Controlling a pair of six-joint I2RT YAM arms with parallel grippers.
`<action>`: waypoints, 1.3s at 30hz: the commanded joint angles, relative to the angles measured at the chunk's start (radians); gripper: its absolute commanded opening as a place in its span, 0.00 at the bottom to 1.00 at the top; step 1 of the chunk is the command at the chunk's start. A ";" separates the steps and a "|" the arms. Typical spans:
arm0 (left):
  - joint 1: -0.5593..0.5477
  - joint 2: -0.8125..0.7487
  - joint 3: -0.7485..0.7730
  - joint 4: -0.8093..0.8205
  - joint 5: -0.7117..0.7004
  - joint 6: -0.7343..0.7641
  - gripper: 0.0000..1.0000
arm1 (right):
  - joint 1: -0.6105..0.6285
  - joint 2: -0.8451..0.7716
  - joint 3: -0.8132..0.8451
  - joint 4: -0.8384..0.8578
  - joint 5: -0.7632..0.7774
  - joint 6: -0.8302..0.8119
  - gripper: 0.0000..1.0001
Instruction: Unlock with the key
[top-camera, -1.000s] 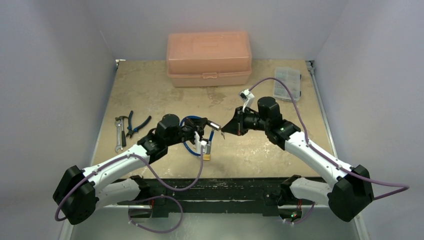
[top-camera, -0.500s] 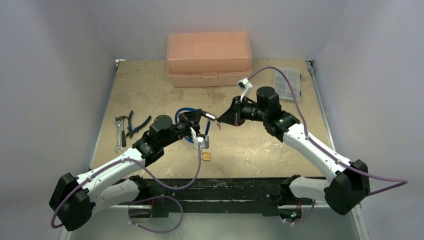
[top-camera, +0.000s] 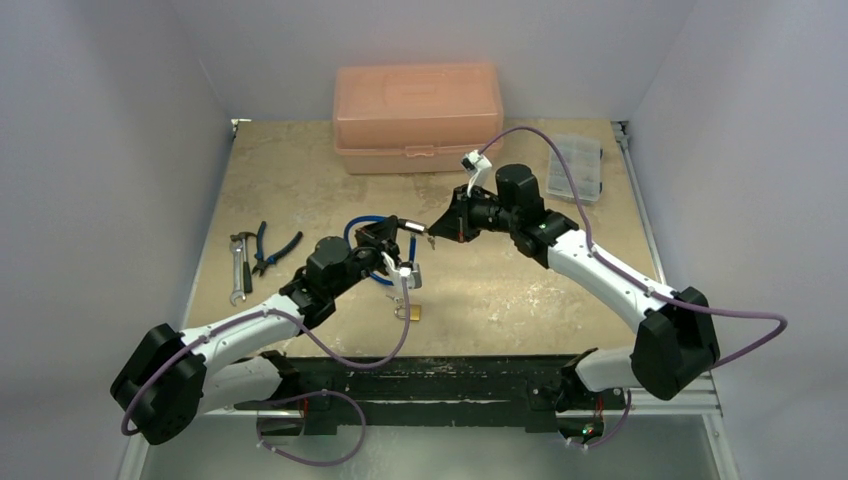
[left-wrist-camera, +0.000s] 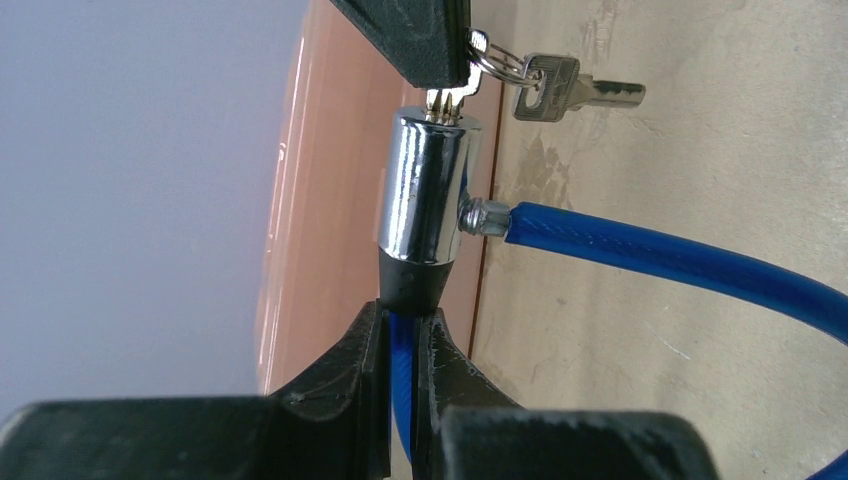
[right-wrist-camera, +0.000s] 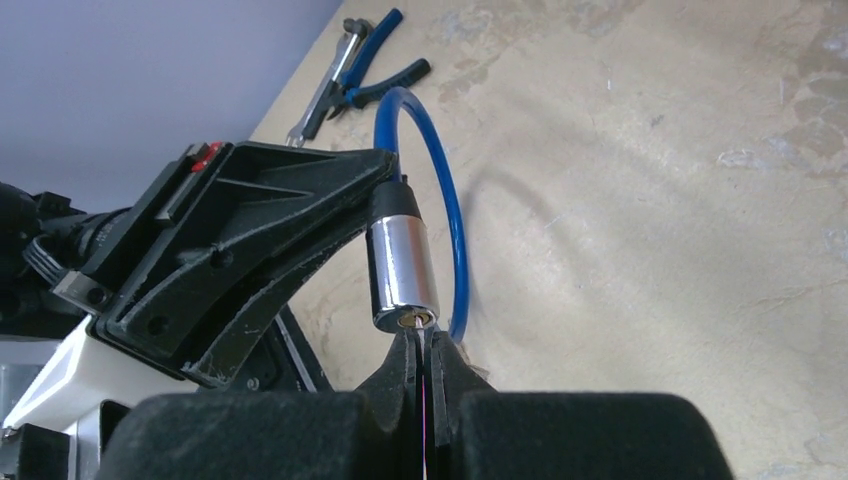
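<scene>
Mottled beige tabletop (top-camera: 520, 300), grey walls. Both arms meet above mid-table. On the left, the left gripper (left-wrist-camera: 402, 322) is pressed together on the blue cable (left-wrist-camera: 660, 262) at the black collar just below the chrome barrel (left-wrist-camera: 425, 185), holding the barrel clear of the table. Opposite, the right gripper (right-wrist-camera: 424, 362) pinches the key (left-wrist-camera: 448, 98). Its blade sits in the barrel's end face, key and barrel in line. A spare key (left-wrist-camera: 575, 88) hangs from the ring (left-wrist-camera: 500, 65) beside it.

Step in hand, by my judgement: the turn. Roll the right wrist about the barrel's axis only, with no side push, since a thin key would bend or slip from the pads. The left hold is on soft cable, not on the barrel, so the barrel may spin along. Depth of insertion: cannot tell.

Around:
- brass padlock (top-camera: 410, 312) on the table under the left wrist
- pliers (top-camera: 263, 250) and wrench (top-camera: 238, 272) at left
- peach toolbox (top-camera: 418, 118) at the back
- clear parts case (top-camera: 578, 165) at back right

Nothing blocks the roll, though the dangling spare key might snag.
</scene>
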 joint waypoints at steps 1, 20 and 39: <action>-0.012 0.005 0.006 0.268 0.079 -0.043 0.00 | 0.007 0.012 0.031 0.069 0.014 0.045 0.00; -0.019 -0.035 -0.039 0.422 0.018 -0.051 0.00 | -0.018 0.008 0.001 0.177 -0.146 0.482 0.00; -0.055 -0.027 -0.053 0.476 -0.085 0.012 0.00 | -0.019 -0.064 -0.265 0.748 -0.147 1.181 0.00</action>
